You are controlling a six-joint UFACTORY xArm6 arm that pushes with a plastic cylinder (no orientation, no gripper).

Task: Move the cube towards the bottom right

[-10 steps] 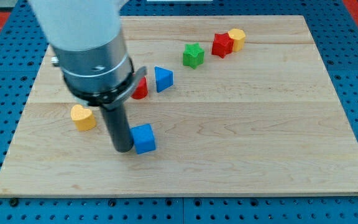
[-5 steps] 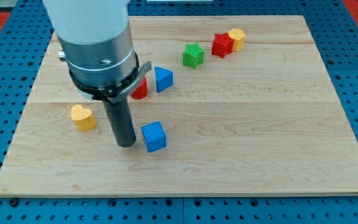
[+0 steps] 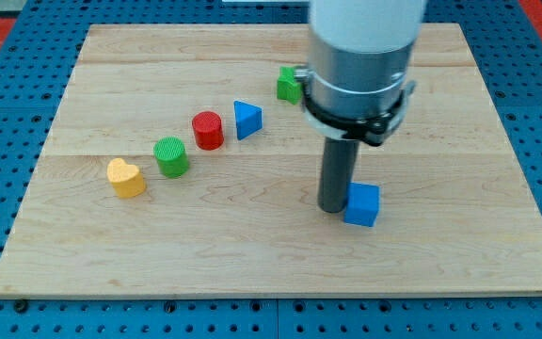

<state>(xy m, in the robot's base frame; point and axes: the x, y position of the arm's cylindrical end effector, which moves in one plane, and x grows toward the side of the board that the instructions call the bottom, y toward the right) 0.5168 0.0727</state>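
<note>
Camera view shows my tip (image 3: pixel 335 209) down on the wooden board (image 3: pixel 459 264), touching the left side of the blue cube (image 3: pixel 362 204). My tip is just a dark rod (it has nothing to grab with), so it only leans on the cube. The cube sits a bit right of the board's middle, in the lower half. Off to the view's left runs a sloping line of blocks, well apart from the cube: a yellow heart (image 3: pixel 125 177), a green cylinder (image 3: pixel 170 155), a red cylinder (image 3: pixel 208 130) and a blue triangle (image 3: pixel 247 120). A green block (image 3: pixel 287 84) peeks out near the top, half hidden by my arm, so I cannot tell its shape.
</note>
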